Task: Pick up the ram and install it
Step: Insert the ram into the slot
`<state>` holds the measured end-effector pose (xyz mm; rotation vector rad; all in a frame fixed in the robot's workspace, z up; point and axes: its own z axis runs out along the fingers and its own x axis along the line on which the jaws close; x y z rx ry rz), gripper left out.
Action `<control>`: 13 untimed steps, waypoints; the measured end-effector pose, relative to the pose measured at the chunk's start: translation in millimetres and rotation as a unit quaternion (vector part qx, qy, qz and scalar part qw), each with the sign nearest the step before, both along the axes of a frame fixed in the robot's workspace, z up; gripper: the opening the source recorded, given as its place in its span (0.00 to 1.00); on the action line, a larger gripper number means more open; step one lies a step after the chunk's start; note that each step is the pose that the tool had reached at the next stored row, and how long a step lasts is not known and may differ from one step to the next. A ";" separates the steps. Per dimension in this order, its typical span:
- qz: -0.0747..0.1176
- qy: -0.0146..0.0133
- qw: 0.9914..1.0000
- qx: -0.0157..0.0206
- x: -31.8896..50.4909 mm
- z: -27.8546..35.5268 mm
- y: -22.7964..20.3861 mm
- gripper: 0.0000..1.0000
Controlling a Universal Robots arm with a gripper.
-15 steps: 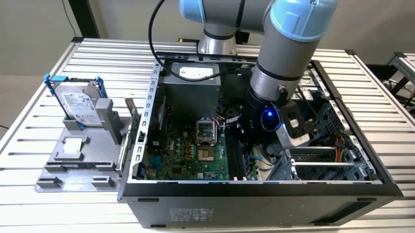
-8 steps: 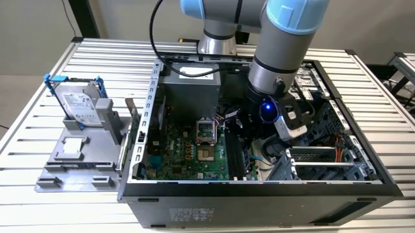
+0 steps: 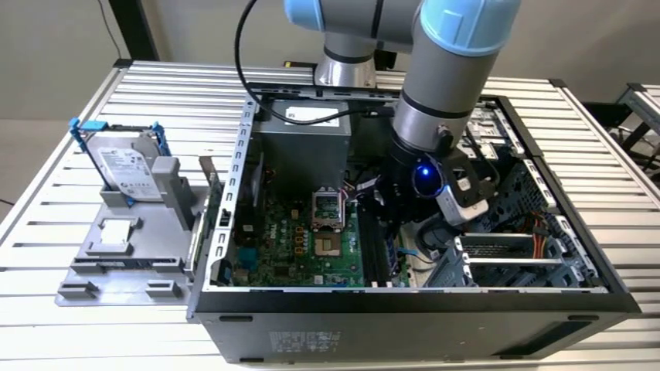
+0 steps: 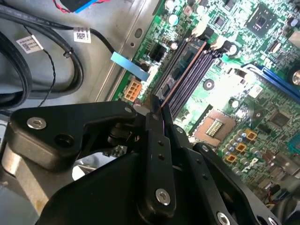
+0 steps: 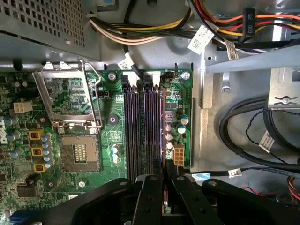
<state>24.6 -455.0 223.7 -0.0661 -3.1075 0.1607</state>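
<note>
— When I look at the exterior view, I see the arm (image 3: 438, 93) reaching down into the open computer case (image 3: 413, 301), and the gripper (image 3: 397, 209) is low over the green motherboard (image 3: 299, 239), at its edge on the exterior view's right. Where is the ram?

— Between the black fingers (image 5: 151, 197). In the first wrist view the ram (image 5: 165, 199) shows as a thin strip in the narrow gap; the gripper (image 5: 165, 187) is clenched on it.

— Does the other wrist camera add something?

— Yes. In the second wrist view the ram (image 4: 180, 77) runs out from the gripper (image 4: 157, 115) as a long thin board seen on its edge, with a copper-coloured line along it. Its long axis lies along the memory slots (image 4: 190, 75), just over them. I cannot tell if it already sits in one.

— And the slots?

— Long, dark, parallel, with white clips at the far ends. In the first wrist view the memory slots (image 5: 140, 131) lie beside a square metal processor socket (image 5: 70, 101).

— What does the exterior view give only?

— A silver hard drive (image 3: 129, 174) in a blue bracket, upright on a grey stand (image 3: 124, 255), outside the case on the exterior view's left, on a ribbed metal table (image 3: 42, 224).
</note>
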 end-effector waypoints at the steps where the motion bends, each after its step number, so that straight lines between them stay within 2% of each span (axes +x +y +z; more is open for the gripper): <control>1: 0.000 0.000 1.000 0.000 0.0 -0.4 0.0 0.00; 13: 0.012 0.000 1.000 0.000 -1.7 -1.5 0.0 0.00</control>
